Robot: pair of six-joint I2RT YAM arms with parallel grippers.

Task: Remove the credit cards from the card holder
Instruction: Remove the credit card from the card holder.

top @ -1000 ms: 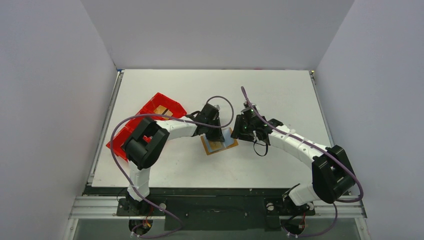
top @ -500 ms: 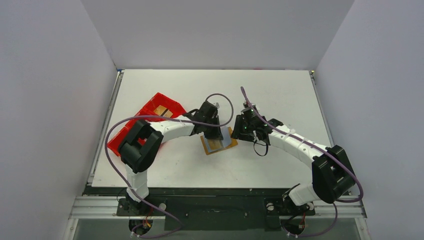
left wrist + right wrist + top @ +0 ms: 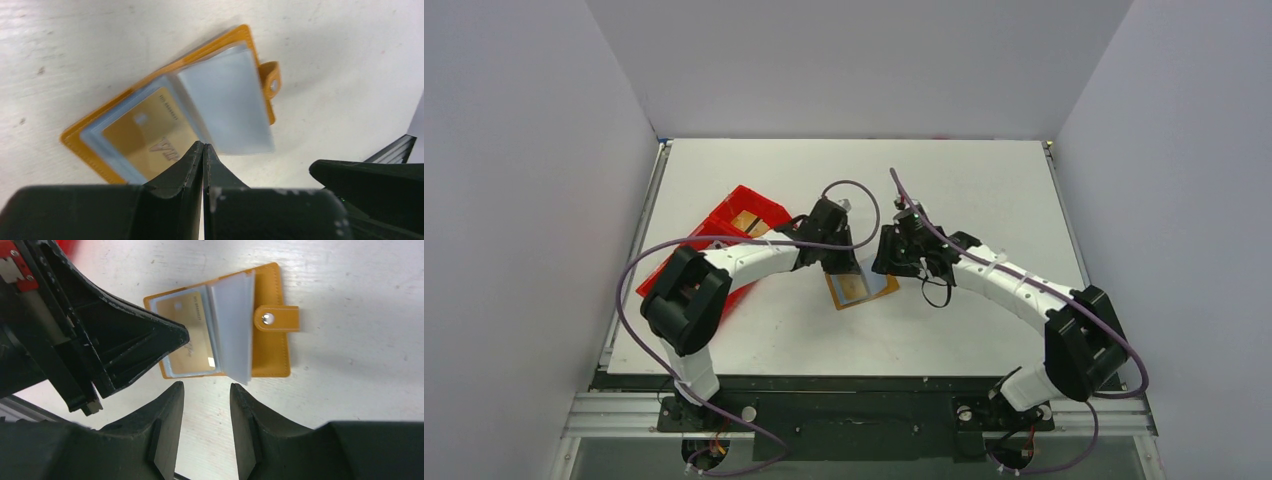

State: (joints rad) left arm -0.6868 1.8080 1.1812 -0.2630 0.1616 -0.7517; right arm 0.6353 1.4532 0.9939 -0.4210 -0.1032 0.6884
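Found the card holder (image 3: pixel 861 289) lying open on the white table (image 3: pixel 984 180), about mid-table and between the two grippers, tan leather down and clear sleeves up. Saw one gold credit card (image 3: pixel 150 134) tucked in the sleeve on the left half, printed side up, not yet out. Noted a sheaf of pale blue-grey leaves (image 3: pixel 232 325) lifted off the spine and leaning toward the right half, beside the snap tab (image 3: pixel 277 319); could not tell whether loaded with cards or bare plastic. Found the left gripper (image 3: pixel 203 148) with fingers pressed tight together, nothing pinched between them, its tip reaching in from the left over the gold card's page; could not tell from either wrist view whether actually touching. Found the right gripper (image 3: pixel 206 390) with fingers spread part-way, bare table showing in the gap, nothing gripped, hanging close by the holder's right side but apart from it. Noted the red tray (image 3: pixel 742 192) well left of the holder, partly hidden under the left arm, with something tan inside, too small to make out.
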